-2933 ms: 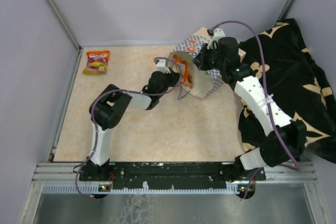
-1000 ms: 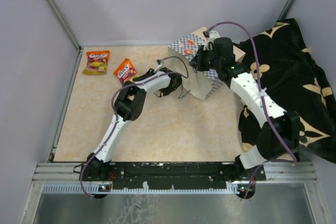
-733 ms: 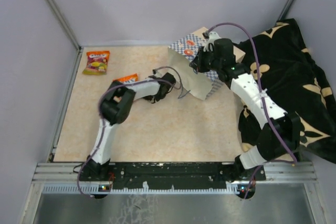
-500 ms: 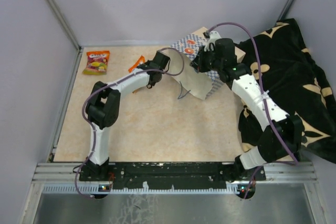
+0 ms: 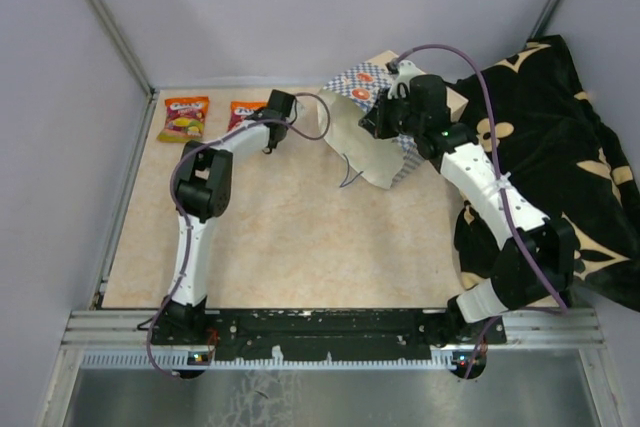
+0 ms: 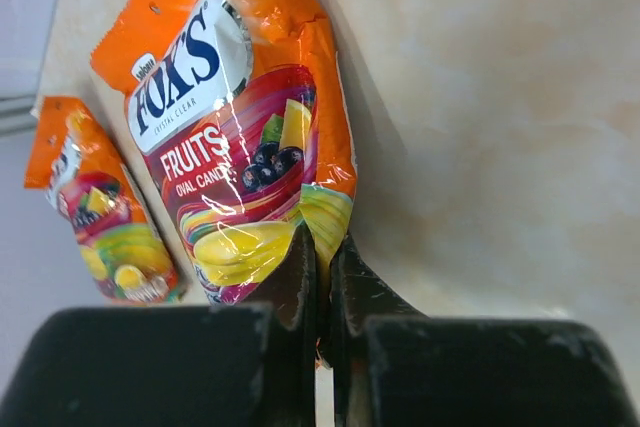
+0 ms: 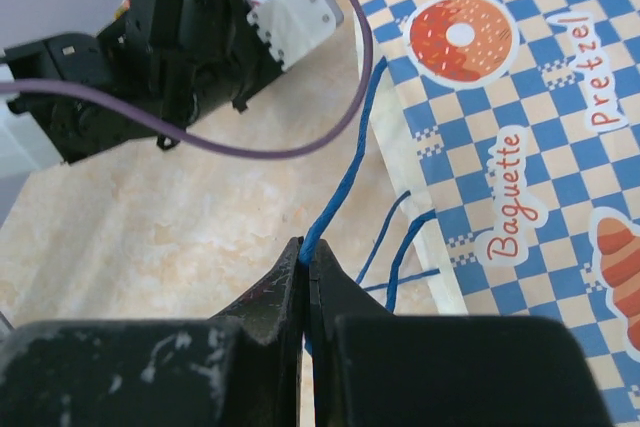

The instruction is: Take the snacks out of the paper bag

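**Overhead and wrist views.** The left arm extends to the far left part of the surface [image 5: 300, 237]. The right arm extends to the paper bag [image 5: 372, 152] at the far centre.

**Left hand.** The left hand [image 6: 320, 272] is clamped on the lower edge of an orange snack packet [image 6: 240, 147] printed with fruit and a white logo. Its 2 fingers [image 6: 295, 277] stand almost together, with only the packet's thin edge between them. The held packet faces the wrist camera and sits close over the surface; whether it touches the surface cannot be told.

**Snacks.** A second orange packet [image 5: 184, 118] lies flat on the surface near the held one and closer to the left wall [image 5: 60, 147], the 2 not touching. Both packets are outside the bag and well apart from it.

**Right hand.** The right hand [image 7: 305, 247] is pinched together on 1 thin blue cord handle [image 7: 345, 172], which runs from the fingertips up toward the bag's rim.

**Bag.** The bag is tipped, its mouth turned toward the left arm. Its blue-white checked side carries orange bakery motifs. The bag's pale inside shows through its mouth in the overhead view.

**Cloth.** A black cloth [image 5: 545, 137] with gold marks lies at the right, just beside the bag and under the right arm.
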You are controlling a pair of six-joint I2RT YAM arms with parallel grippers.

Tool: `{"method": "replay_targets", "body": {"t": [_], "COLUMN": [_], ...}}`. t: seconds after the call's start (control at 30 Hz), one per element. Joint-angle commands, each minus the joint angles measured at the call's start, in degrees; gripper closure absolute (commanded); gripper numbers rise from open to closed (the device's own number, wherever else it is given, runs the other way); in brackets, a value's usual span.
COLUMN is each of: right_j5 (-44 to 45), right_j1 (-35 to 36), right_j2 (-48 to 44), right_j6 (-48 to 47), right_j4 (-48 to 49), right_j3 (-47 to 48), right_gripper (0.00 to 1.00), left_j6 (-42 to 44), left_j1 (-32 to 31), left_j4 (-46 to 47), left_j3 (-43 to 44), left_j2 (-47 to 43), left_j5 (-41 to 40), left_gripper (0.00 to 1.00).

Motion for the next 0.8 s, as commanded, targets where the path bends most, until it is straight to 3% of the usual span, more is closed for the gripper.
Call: {"method": "replay_targets", "body": {"t": [0.0, 0.2, 0.53, 0.77], "right_j5": [-3.3, -4.3, -4.6, -4.8], "right_j1": [0.1, 0.1, 0.1, 0.1], "right_j2": [0.0, 0.6, 0.7, 0.7], "right_j6": [1.5, 2.0, 2.2, 2.5], "right_j4": [5.2, 6.5, 6.9, 6.8], "right_j3": [-1.0, -1.4, -1.5, -1.6], "right_gripper": [1.00, 1.00, 1.00, 1.00], "left_j6": [7.0, 5.0, -3.7, -9.3], "left_j1": [2.6, 5.6, 5.7, 5.7], "left_j4": [3.4, -1.6, -5.1, -6.2], "left_j3": [3.6, 13.1, 13.5, 7.9], "left_j2": [3.7, 9.9, 9.8, 5.9], "left_j5": [4.8, 3.8, 0.0, -1.3], "left_gripper": [1.00, 1.00, 1.00, 1.00]}}
